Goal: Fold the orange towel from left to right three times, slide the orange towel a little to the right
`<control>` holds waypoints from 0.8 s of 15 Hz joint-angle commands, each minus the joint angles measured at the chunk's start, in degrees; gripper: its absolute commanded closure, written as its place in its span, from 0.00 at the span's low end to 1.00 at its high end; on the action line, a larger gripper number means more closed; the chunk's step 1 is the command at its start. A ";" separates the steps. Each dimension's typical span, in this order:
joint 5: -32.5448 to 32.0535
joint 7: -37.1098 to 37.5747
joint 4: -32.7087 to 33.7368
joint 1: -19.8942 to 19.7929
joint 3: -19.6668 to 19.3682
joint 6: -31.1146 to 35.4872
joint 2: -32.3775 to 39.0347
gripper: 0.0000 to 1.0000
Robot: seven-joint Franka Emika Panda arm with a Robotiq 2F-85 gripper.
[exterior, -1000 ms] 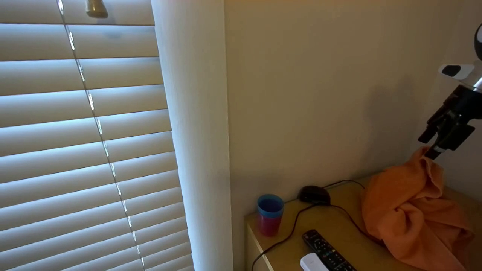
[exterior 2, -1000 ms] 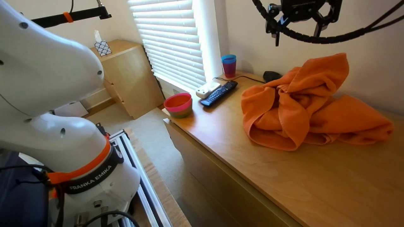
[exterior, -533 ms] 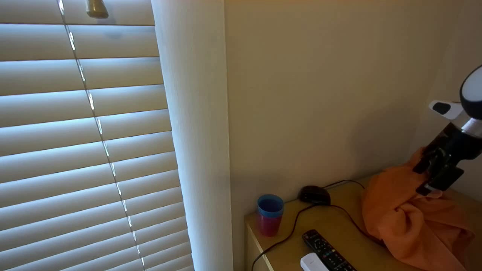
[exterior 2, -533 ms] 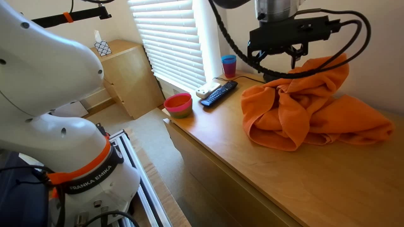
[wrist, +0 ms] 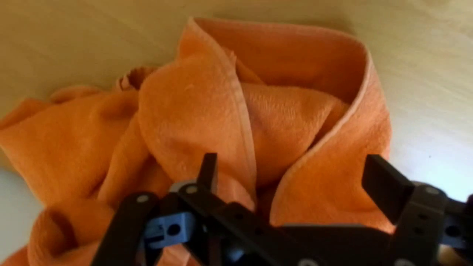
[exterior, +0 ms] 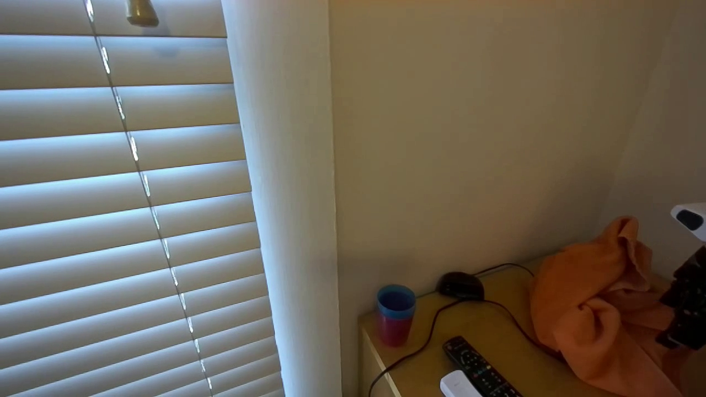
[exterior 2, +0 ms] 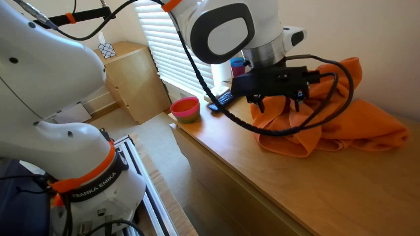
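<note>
One gripper point(wrist: 292, 170), jaws wide apart; one orange towel point(wrist: 199, 114) below, contact unclear; one remote point(exterior: 481, 368), one tissue box point(exterior 2: 107, 50).

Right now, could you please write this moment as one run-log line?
orange towel: rumpled heap on wooden top; gripper: open, over it; held: nothing; contact: unclear; neat fold: none visible
</note>
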 commanded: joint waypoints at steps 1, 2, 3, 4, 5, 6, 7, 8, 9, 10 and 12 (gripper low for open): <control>-9.23 12.96 1.13 -3.34 -1.15 -3.64 -1.17 0.00; -5.20 6.89 0.03 -2.03 -0.87 -0.68 -0.03 0.00; -6.79 9.19 0.43 -2.74 -1.08 -1.25 -0.03 0.00; -7.41 10.20 0.73 -3.14 -1.17 -1.56 -0.03 0.00; -7.51 10.58 0.94 -3.23 -1.19 -1.81 -0.04 0.00; -7.53 10.79 1.05 -3.22 -1.17 -1.95 -0.07 0.00; -7.27 10.70 0.45 -3.04 -1.00 0.99 1.79 0.00; -7.18 10.89 0.15 -2.86 -0.82 2.98 3.20 0.00; -9.89 13.41 -0.36 8.47 -11.98 5.28 4.14 0.00; -8.92 12.84 -0.72 -0.15 -2.71 6.87 4.97 0.00; -9.63 14.28 -1.20 3.14 -5.00 8.73 6.07 0.00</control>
